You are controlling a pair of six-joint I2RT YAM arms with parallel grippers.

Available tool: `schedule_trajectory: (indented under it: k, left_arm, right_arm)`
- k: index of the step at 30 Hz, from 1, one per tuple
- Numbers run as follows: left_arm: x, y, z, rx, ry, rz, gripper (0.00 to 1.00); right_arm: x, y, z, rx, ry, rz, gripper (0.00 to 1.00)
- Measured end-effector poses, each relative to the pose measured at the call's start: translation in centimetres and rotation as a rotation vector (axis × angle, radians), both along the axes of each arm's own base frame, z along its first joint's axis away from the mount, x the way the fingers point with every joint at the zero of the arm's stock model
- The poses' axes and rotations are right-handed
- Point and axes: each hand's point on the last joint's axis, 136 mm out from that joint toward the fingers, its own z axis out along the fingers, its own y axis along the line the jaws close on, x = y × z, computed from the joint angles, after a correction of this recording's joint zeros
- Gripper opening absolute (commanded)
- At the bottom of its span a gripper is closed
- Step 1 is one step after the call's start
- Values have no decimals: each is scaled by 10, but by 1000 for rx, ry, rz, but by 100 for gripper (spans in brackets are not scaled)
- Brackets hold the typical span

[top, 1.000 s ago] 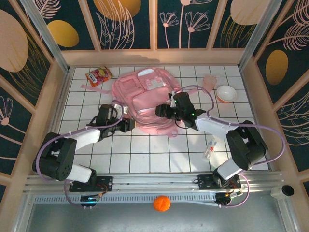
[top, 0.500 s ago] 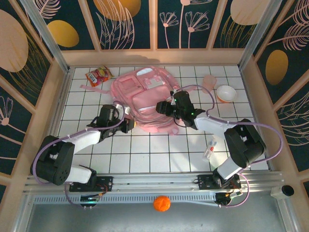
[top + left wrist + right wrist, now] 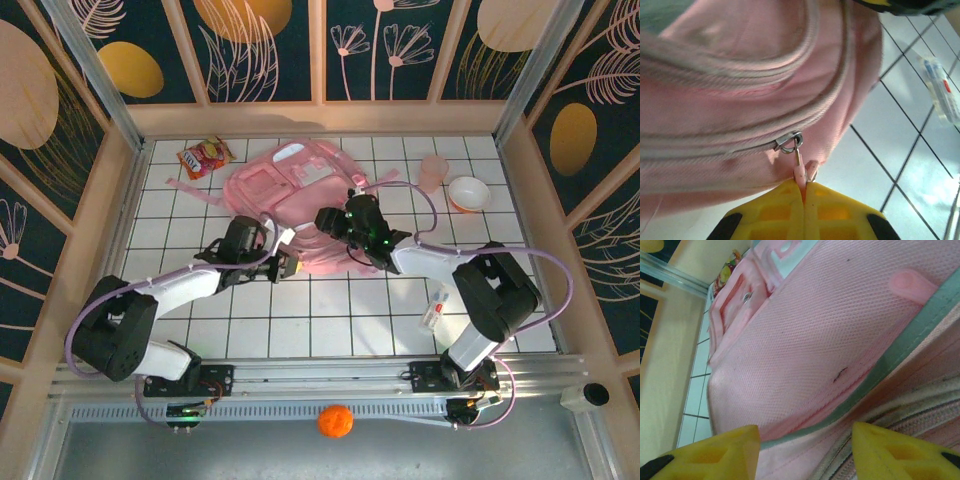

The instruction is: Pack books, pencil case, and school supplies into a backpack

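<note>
Pinches the pink zipper pull at the near edge of the backpack with the left claw, yellow fingers pressed tight together on it. Holds the right claw over the backpack's right part, jaws apart, pink fabric and a pale green band behind them. Finds the white oblong item with red marks on the tiled surface, well apart from the backpack to its near right.

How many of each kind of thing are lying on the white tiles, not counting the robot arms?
Backpack: 1
Snack bag: 1
Cup: 1
Bowl: 1
White oblong item with red marks: 1
Total: 5
</note>
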Motion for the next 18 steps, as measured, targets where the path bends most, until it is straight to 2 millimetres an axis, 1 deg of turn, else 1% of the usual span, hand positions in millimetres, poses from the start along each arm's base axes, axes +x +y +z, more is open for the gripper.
schedule_trajectory:
  k: [2, 4, 6, 7, 9, 11, 13, 14, 16, 18]
  left_arm:
    - [-5, -8, 2, -3, -3, -34, 8]
    - [-9, -14, 4, -5, -7, -60, 14]
    - [-12, -18, 6, -5, -23, -89, 28]
    - [-14, -19, 8, -5, -28, -100, 33]
    - [-17, -19, 16, 7, -70, -135, 34]
    - [-17, -18, 29, 33, -139, -174, 35]
    - [-14, -15, 49, 69, -244, -211, 46]
    - [-12, -13, 61, 90, -314, -228, 51]
    - [-10, -6, 79, 134, -448, -261, 53]
    - [-10, 4, 89, 196, -577, -303, 55]
  right_arm:
    - [2, 0, -2, -3, -1, -8, 51]
    - [2, 0, -3, -5, -2, -8, 51]
    - [3, 2, 0, -5, -13, 5, 53]
    - [3, 4, 2, -8, -22, 17, 54]
    - [2, 7, 7, -17, -42, 47, 56]
    - [-1, 7, 14, -32, -67, 74, 57]
    - [-7, 4, 29, -32, -102, 98, 57]
    - [-12, 1, 41, -22, -132, 107, 58]
    - [-23, -7, 65, 2, -191, 117, 58]
    - [-34, -16, 90, 31, -256, 121, 59]
